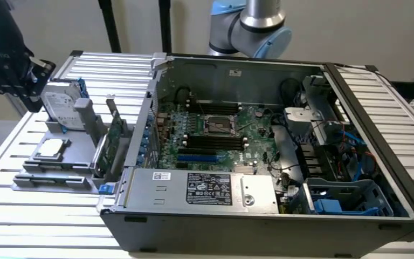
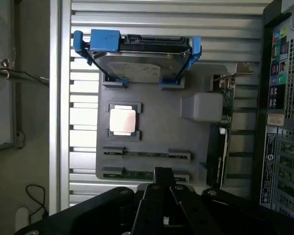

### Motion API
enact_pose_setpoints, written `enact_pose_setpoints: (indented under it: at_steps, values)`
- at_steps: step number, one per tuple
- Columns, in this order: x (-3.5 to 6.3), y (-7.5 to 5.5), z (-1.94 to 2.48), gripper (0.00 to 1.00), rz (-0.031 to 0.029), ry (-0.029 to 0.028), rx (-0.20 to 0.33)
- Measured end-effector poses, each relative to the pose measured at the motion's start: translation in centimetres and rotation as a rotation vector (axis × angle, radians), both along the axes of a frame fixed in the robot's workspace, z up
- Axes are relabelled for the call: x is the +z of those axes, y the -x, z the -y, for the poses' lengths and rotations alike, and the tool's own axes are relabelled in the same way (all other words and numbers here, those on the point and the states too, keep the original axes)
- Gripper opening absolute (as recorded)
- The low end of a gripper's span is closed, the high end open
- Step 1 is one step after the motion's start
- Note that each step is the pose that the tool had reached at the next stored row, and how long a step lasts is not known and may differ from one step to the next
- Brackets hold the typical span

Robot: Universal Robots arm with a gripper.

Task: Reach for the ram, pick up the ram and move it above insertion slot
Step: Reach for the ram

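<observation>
Two ram sticks lie in slots of the grey holder (image 2: 161, 127): one ram (image 2: 137, 174) nearest my gripper, a second ram (image 2: 147, 153) just beyond it. My gripper (image 2: 162, 178) hangs above the holder's edge by the nearer stick, apart from it. In the exterior view the gripper (image 1: 13, 75) is high at the far left, above the holder (image 1: 56, 172). The insertion slots (image 1: 214, 141) are long black sockets side by side on the green motherboard inside the open computer case (image 1: 264, 210).
The holder also carries a hard drive (image 2: 137, 58) in blue brackets, a processor chip (image 2: 122, 120) and an upright green expansion card (image 1: 114, 140). A shorter blue slot (image 1: 196, 158) lies near the black sockets. Everything stands on a slatted metal table (image 1: 20, 216).
</observation>
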State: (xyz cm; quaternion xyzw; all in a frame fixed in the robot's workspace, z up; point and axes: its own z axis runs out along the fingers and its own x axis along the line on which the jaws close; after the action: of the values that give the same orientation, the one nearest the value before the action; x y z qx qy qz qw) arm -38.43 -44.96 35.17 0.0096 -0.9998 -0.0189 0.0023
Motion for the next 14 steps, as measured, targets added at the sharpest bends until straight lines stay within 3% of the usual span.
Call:
enact_pose_setpoints:
  at_steps: [3,11,14]
  values:
    - [-0.15,0.01,0.47,0.11,0.0001,0.0003,0.0]
    - [-0.18,0.0,0.74,0.11,0.0002,0.0004,0.0]
    - [-0.19,0.0,1.19,0.11,-0.0004,0.0005,0.0]
